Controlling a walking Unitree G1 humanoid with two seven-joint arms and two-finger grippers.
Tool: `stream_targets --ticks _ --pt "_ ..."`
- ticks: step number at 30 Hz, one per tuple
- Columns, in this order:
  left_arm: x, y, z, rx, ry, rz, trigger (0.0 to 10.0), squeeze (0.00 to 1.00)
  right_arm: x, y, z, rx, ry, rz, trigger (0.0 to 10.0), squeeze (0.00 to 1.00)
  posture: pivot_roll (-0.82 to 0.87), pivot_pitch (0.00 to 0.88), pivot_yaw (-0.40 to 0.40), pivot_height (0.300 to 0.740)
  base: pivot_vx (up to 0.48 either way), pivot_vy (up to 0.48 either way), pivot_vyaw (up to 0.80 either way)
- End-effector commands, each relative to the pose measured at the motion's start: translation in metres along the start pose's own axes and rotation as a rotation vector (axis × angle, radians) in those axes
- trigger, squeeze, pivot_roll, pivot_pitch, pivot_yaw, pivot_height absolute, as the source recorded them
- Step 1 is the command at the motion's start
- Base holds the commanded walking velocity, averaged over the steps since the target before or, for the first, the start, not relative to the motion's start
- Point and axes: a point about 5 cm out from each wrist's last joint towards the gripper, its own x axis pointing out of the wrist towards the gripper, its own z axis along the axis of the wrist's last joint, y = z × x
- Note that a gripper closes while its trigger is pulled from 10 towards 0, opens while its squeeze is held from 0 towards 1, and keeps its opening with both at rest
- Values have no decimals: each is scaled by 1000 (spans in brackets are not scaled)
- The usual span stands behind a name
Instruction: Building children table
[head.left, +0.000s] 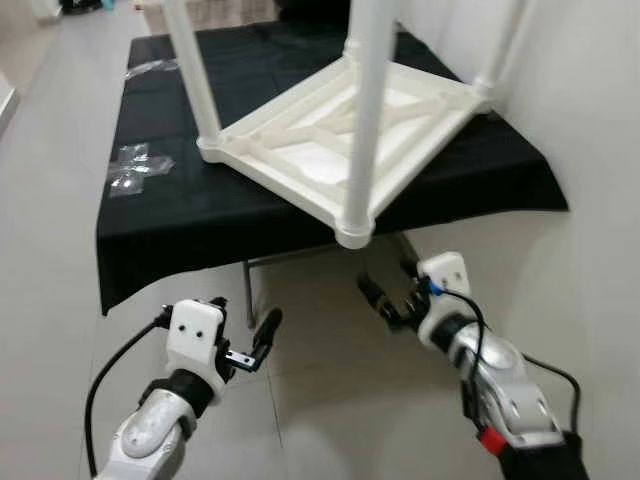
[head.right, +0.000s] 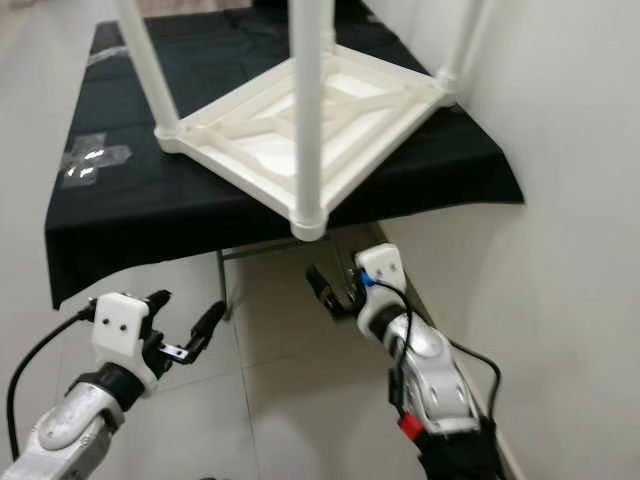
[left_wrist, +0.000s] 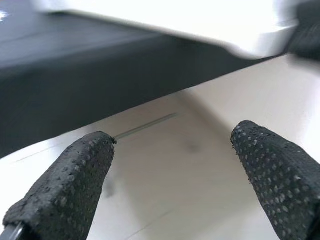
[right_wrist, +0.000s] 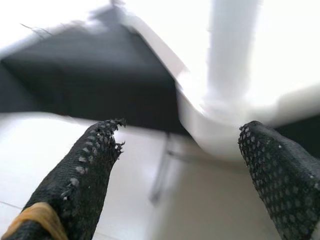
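Children's table (head.left: 340, 130) sits upside down on the black-draped desk (head.left: 200, 210), legs up. Left end effector (head.left: 245, 345) and right end effector (head.left: 392, 300) both released, empty, below the desk edge. Raise both squarely toward the near corner leg (head.left: 362, 120) before clenching.

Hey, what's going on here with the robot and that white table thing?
A white children's table lies upside down on a black-covered table, legs pointing up, one corner jutting past the edge. The robot stands before it with both arms raised low over the floor. The left claw and right claw are open and holding nothing.
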Motion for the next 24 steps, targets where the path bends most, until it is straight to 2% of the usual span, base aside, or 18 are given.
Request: stream_targets --ticks 1,5,16,17,18,19,22,24 --pt "0 -2 -2 5 14 -5 10000 0 -10 -5 -16 17 60 -22 10000 0 61 169 -17 740 285 0 0" --pt "-5 -1 -2 2 21 4 10000 0 -15 -8 -12 -35 78 -24 10000 0 72 174 -20 740 286 0 0" --pt "-3 -5 -1 -7 18 -8 10000 0 -13 -13 -9 -67 85 5 10000 0 62 187 -25 740 286 0 0" --pt "-3 -6 -2 -8 18 -10 10000 0 -12 -9 -9 -63 89 38 10000 0 60 186 -24 740 285 0 0" --pt "-2 -8 -2 -13 19 -13 10000 0 -11 4 -9 -76 106 139 10000 0 61 186 -27 740 289 0 0" --pt "-2 -8 -2 -13 19 -13 10000 0 -11 4 -9 -76 106 139 10000 0 61 186 -27 740 289 0 0" --pt "0 -10 -4 -17 23 -14 10000 0 1 28 -7 -130 116 253 10000 0 64 184 -33 740 287 0 0" --pt "0 -10 -4 -17 23 -14 10000 0 1 28 -7 -130 116 253 10000 0 64 184 -33 740 285 0 0"
